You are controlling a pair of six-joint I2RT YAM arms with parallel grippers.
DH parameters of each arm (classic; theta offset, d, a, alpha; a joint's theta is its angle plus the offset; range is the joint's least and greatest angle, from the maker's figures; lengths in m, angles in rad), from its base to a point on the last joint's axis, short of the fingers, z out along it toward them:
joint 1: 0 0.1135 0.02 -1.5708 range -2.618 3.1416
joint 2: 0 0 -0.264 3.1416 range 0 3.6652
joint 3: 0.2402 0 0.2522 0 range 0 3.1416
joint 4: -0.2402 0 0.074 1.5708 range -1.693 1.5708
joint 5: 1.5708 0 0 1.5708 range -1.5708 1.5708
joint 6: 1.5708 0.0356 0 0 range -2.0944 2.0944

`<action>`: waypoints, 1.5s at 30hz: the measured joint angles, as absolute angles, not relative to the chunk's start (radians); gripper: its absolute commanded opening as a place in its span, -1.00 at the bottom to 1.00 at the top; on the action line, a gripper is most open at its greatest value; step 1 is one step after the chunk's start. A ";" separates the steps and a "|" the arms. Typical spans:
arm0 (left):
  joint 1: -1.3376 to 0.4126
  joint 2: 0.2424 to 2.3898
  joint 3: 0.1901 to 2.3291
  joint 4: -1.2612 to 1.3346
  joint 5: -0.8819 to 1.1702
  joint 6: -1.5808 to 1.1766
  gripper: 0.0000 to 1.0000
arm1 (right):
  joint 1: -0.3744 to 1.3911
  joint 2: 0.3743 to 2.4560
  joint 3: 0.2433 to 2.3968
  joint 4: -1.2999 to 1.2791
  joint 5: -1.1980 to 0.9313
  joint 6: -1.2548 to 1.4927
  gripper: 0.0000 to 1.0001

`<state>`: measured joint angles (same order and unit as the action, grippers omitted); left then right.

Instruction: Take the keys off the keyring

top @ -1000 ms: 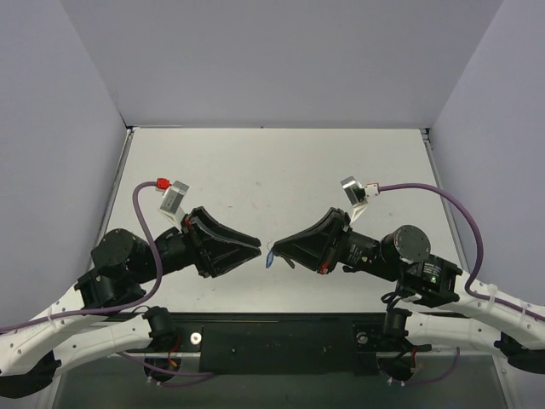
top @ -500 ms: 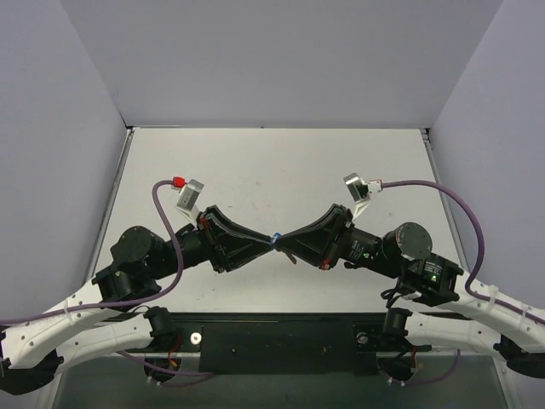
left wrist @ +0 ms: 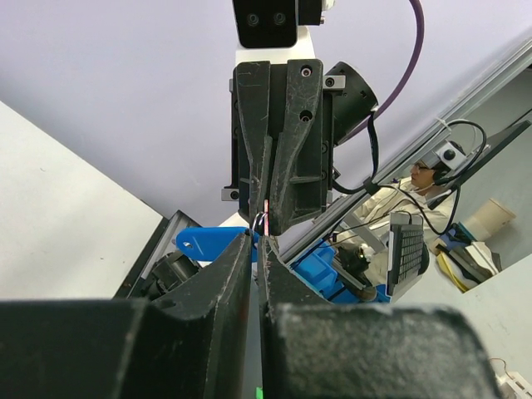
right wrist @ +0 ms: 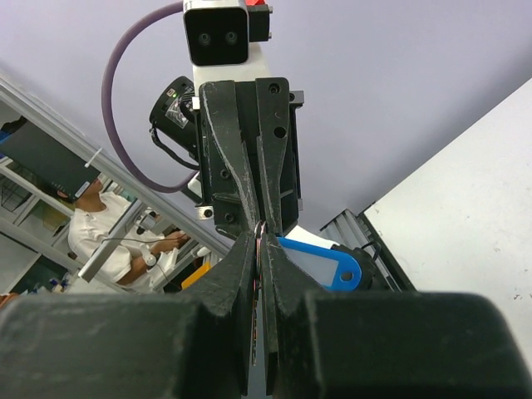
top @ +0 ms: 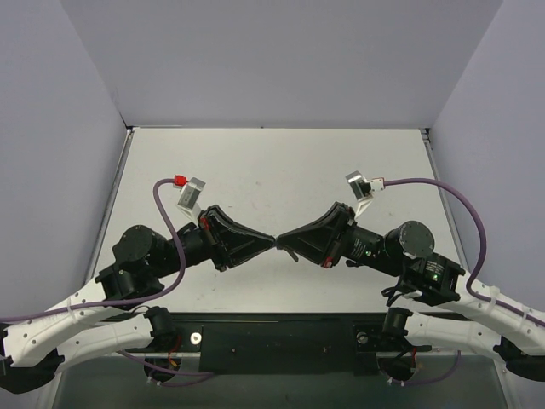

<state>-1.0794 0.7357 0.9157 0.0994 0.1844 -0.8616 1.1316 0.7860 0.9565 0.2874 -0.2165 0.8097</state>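
Lavender walls enclose a white tabletop (top: 255, 162). At mid-frame in the overhead view the left claw (top: 271, 243) and right claw (top: 283, 239) meet tip to tip, each pressed together on the keyring (left wrist: 212, 243), whose blue tag sticks out sideways from the junction. The keys cannot be made out.

Blue keyring (right wrist: 320, 268), pale grey table (top: 272, 170)

Two tools: left tool (top: 272, 241), right tool (top: 282, 239); one blue keyring (right wrist: 320, 268).
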 measured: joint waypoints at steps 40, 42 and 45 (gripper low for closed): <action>-1.078 1.055 1.445 -0.822 0.540 -0.429 -1.00 | 1.147 0.808 0.986 -0.025 -0.439 0.762 -1.00; -1.075 1.061 1.446 -0.844 0.539 -0.414 -0.98 | 1.147 0.812 0.985 -0.039 -0.439 0.755 -1.00; -1.067 1.061 1.446 -0.860 0.527 -0.407 -0.71 | 1.147 0.817 0.984 -0.043 -0.430 0.748 -1.00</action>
<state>-1.0668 1.0607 1.4456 -0.8600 0.5266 -0.4072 1.1469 0.8169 0.9836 -0.0429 -0.4305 0.7483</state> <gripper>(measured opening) 0.028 0.009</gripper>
